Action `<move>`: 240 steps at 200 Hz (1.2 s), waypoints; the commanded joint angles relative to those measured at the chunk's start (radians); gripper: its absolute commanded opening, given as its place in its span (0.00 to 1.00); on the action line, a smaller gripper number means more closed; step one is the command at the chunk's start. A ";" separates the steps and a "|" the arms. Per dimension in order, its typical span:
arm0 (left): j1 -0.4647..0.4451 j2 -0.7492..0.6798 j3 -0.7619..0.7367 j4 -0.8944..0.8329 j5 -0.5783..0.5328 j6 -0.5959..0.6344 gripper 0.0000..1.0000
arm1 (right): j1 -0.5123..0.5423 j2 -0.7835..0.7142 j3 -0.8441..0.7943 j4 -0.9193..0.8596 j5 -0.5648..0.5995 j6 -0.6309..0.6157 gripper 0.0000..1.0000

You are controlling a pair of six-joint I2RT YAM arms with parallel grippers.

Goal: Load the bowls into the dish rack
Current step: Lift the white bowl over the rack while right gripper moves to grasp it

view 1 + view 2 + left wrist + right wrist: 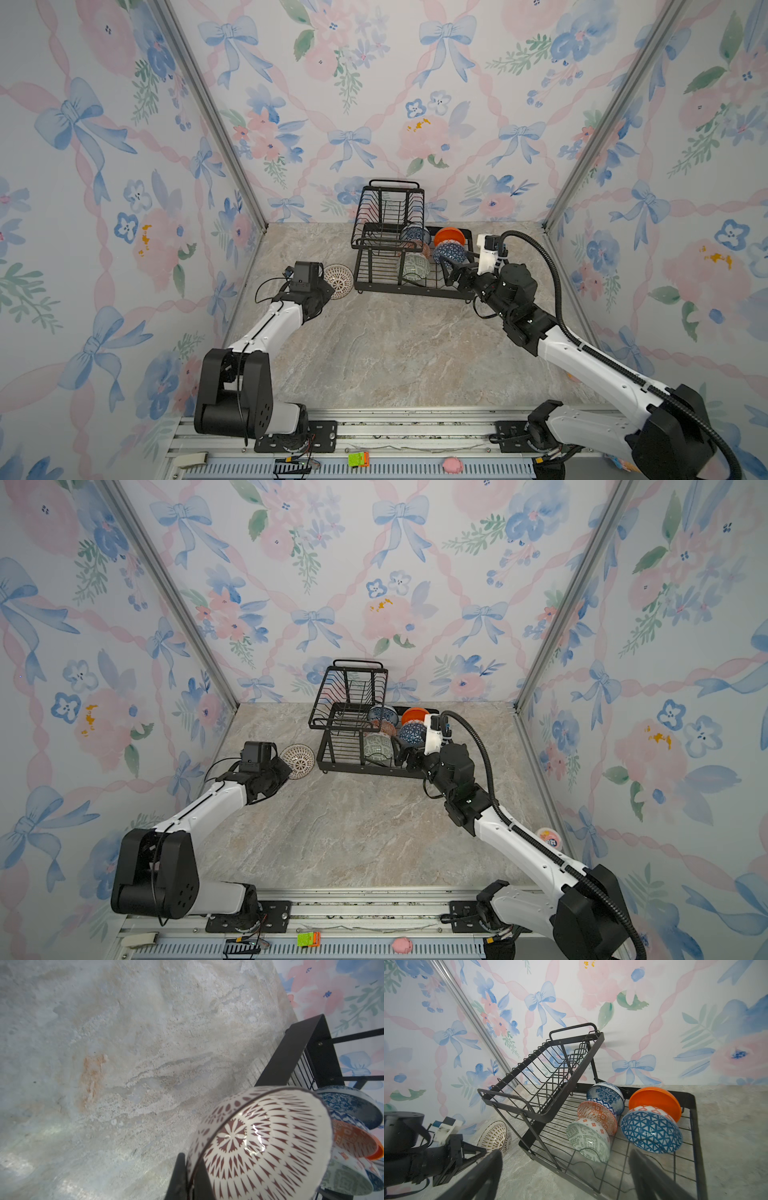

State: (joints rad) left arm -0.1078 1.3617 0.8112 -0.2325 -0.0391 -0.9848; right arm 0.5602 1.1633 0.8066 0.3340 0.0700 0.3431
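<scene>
just rt of lattice bowl (338,281): rack (415,292)

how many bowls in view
6. Five sit in the dish rack's lower tray: blue-and-white, red-orange patterned, grey-green, dark blue geometric, plain orange. The white lattice bowl is outside the rack, gripped by the left gripper.

White lattice bowl (297,761) just beside the dish rack (365,769)

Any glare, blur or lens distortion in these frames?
Left wrist view: sharp specular streak inside the white lattice bowl; right wrist view: fingers of the right gripper out of focus, dish rack sharp; both top views: wall posts splay outward.
</scene>
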 commanded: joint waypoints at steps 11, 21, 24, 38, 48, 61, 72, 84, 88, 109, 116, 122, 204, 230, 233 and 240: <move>-0.050 -0.180 -0.067 0.098 -0.122 -0.043 0.00 | 0.011 0.001 0.076 -0.110 0.039 0.006 0.97; -0.066 -0.237 -0.103 0.099 -0.161 -0.044 0.00 | 0.009 0.006 0.099 -0.145 0.018 0.018 0.97; -0.068 -0.252 -0.106 0.100 -0.172 -0.043 0.00 | 0.009 0.007 0.108 -0.157 0.012 0.023 0.97; -0.074 -0.311 -0.118 0.101 -0.198 -0.040 0.00 | 0.000 0.012 0.145 -0.207 -0.009 0.047 0.97; -0.079 -0.350 -0.127 0.115 -0.217 -0.033 0.00 | -0.008 0.020 0.175 -0.246 -0.018 0.071 0.97; -0.098 -0.396 -0.138 0.172 -0.247 0.003 0.00 | -0.017 0.037 0.229 -0.292 -0.050 0.093 0.97; -0.123 -0.426 -0.148 0.237 -0.294 0.036 0.00 | -0.016 0.056 0.283 -0.329 -0.056 0.116 0.97; -0.138 -0.439 -0.158 0.325 -0.315 0.060 0.00 | -0.016 0.078 0.342 -0.353 -0.067 0.157 0.97; -0.140 -0.439 -0.159 0.353 -0.316 0.065 0.00 | -0.015 0.084 0.363 -0.358 -0.071 0.173 0.97; -0.162 -0.402 -0.123 0.475 -0.333 0.097 0.00 | -0.013 0.120 0.455 -0.364 -0.096 0.273 0.97; -0.176 -0.380 -0.100 0.508 -0.347 0.119 0.00 | -0.011 0.133 0.483 -0.364 -0.102 0.332 0.97; -0.193 -0.358 -0.084 0.547 -0.360 0.143 0.00 | -0.008 0.144 0.507 -0.366 -0.108 0.368 0.97; -0.396 0.011 0.250 0.913 -0.545 0.483 0.00 | 0.026 0.257 0.638 -0.177 -0.145 0.850 0.97; -0.424 0.089 0.296 0.976 -0.569 0.535 0.00 | 0.030 0.281 0.654 -0.086 -0.160 0.971 0.98; -0.427 0.097 0.298 0.986 -0.570 0.536 0.00 | 0.031 0.285 0.656 -0.073 -0.163 0.988 0.98; -0.434 0.111 0.299 1.010 -0.571 0.542 0.00 | 0.030 0.295 0.657 -0.043 -0.168 1.025 0.99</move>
State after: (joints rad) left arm -0.5224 1.4364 1.0714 0.6106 -0.5640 -0.5228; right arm 0.5789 1.4315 1.4147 0.1432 -0.0692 1.1881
